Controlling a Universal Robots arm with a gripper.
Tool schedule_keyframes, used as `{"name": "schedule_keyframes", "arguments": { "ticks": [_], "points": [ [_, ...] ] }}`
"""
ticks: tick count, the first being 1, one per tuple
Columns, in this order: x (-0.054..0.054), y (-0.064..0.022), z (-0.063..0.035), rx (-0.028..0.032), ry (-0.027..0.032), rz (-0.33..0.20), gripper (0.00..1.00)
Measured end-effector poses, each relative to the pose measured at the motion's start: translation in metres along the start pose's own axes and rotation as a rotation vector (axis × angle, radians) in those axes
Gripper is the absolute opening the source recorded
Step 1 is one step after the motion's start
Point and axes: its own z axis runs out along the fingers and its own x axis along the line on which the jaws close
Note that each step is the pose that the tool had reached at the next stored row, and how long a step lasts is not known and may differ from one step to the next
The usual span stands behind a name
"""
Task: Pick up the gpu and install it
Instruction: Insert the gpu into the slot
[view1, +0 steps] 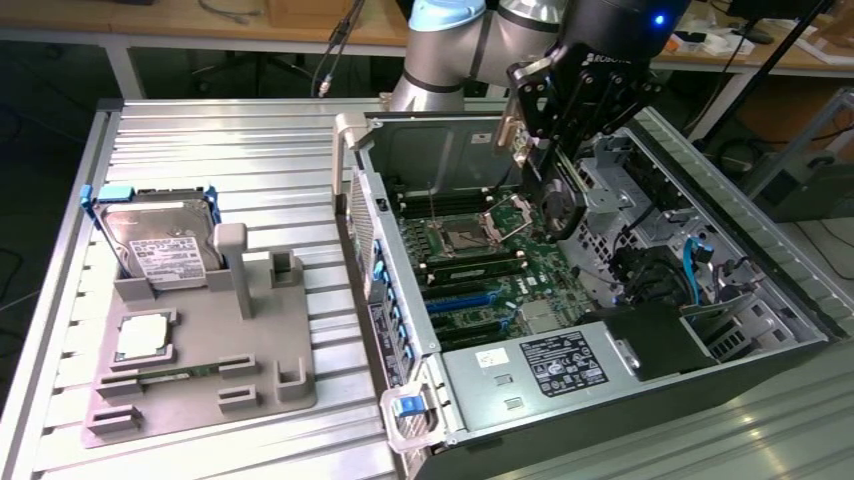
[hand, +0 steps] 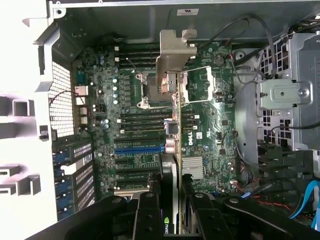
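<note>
My gripper (view1: 550, 150) hangs over the open computer case (view1: 400, 330), shut on the gpu (view1: 558, 205). The card hangs on edge below the fingers, black face showing, its silver bracket (view1: 507, 130) toward the case's back wall. In the wrist view the gpu (hand: 173, 142) runs edge-on from between my black fingers (hand: 150, 210) out to the silver bracket (hand: 175, 55). It floats above the green motherboard (hand: 135, 125), over the processor socket area. The blue expansion slot (hand: 137, 149) lies on the board beside the card's line, apart from it.
A grey fixture (view1: 254, 340) at the exterior view's left carries the silver hard drive (view1: 158, 240), a square chip (view1: 144, 338) and a memory stick (view1: 167, 375). Inside the case are a drive cage (hand: 287, 95), loose cables (hand: 300, 200) and the power supply (view1: 561, 365).
</note>
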Motion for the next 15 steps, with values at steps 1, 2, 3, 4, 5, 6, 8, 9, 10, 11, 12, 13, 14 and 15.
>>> {"name": "schedule_keyframes", "arguments": {
  "ticks": [1,2,3,4,5,6,8,9,10,11,12,13,14,15],
  "points": [
    [0.0000,0.0000,0.0000,-0.0001,0.0001,-0.002,0.27],
    [0.0000,0.0000,0.0000,-0.0002,0.0002,-0.004,0.27],
    [0.0000,0.0000,0.0000,-0.0003,0.0002,-0.005,0.27],
    [0.0000,0.0000,0.0000,-0.0004,0.0003,-0.007,0.27],
    [0.0000,0.0000,0.0000,-0.0005,0.0004,-0.009,0.27],
    [0.0000,0.0000,0.0000,-0.0005,0.0005,-0.011,0.27],
    [0.0000,0.0000,0.0000,-0.0007,0.0006,-0.014,0.27],
    [0.0000,0.0000,0.0000,-0.0008,0.0008,-0.016,0.27],
    [0.0000,0.0000,0.0000,-0.0008,0.0008,-0.018,0.27],
    [0.0000,0.0000,0.0000,-0.0010,0.0009,-0.019,0.27],
    [0.0000,0.0000,0.0000,-0.0011,0.0010,-0.021,0.27],
    [0.0000,0.0000,0.0000,-0.0011,0.0010,-0.023,0.27],
    [0.0000,0.0000,0.0000,-0.0012,0.0012,-0.025,0.27],
    [0.0000,0.0000,0.0000,-0.0013,0.0013,-0.026,0.27]
  ]
}}
